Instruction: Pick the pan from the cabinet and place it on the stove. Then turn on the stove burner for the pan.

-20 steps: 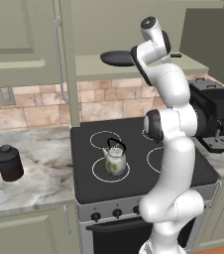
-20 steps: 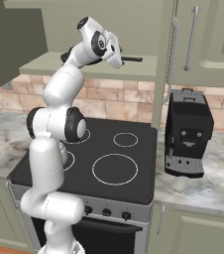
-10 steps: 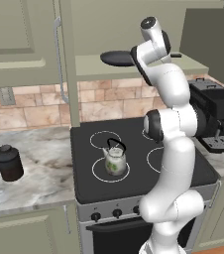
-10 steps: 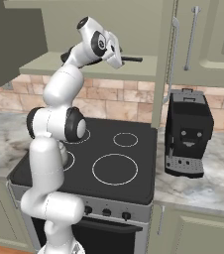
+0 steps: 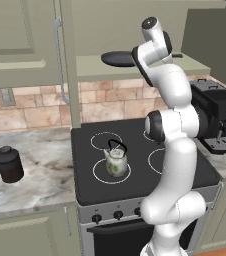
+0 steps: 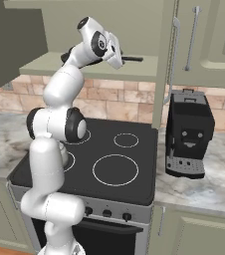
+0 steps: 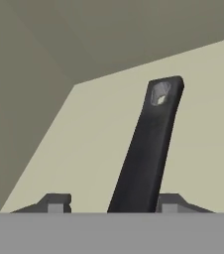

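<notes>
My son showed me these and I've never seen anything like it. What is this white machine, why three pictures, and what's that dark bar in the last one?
It is a computer-drawn kitchen. The white machine is a robot arm whose gripper reaches up into the open cabinet above the stove. Two pictures come from cameras behind the arm, one on its left and one on its right. The third comes from a camera on the hand itself, looking along its fingers. The dark bar there is the handle of the pan lying on the cabinet shelf; it runs between the two fingertips. The fingers are not clearly clamped on it yet. On the stove stands a small white kettle with a green pattern. To the right sits a black coffee machine, and to the left a dark jar on the counter.
</notes>
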Controlling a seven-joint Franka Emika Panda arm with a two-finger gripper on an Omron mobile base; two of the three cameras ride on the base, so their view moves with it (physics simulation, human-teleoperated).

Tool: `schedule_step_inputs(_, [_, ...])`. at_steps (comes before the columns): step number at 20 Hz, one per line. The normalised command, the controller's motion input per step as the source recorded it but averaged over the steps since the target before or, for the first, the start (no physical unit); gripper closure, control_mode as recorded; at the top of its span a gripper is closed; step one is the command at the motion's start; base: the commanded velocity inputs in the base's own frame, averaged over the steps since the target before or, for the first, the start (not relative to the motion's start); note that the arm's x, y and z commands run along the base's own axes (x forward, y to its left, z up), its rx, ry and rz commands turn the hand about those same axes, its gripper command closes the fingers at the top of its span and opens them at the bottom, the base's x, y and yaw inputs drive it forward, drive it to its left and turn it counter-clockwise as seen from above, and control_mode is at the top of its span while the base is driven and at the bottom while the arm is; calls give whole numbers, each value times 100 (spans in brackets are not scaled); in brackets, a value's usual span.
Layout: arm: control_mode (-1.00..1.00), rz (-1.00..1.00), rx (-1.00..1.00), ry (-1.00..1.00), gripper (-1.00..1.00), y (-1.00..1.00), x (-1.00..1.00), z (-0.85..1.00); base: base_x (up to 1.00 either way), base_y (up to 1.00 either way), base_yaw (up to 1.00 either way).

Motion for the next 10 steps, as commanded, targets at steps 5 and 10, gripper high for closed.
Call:
schedule_step_inputs(5, [-100,0,1,0,100,0,0,-27,0,0,0])
schedule_step_inputs(10, [-100,0,4,-3,100,0,0,-16,0,0,0])
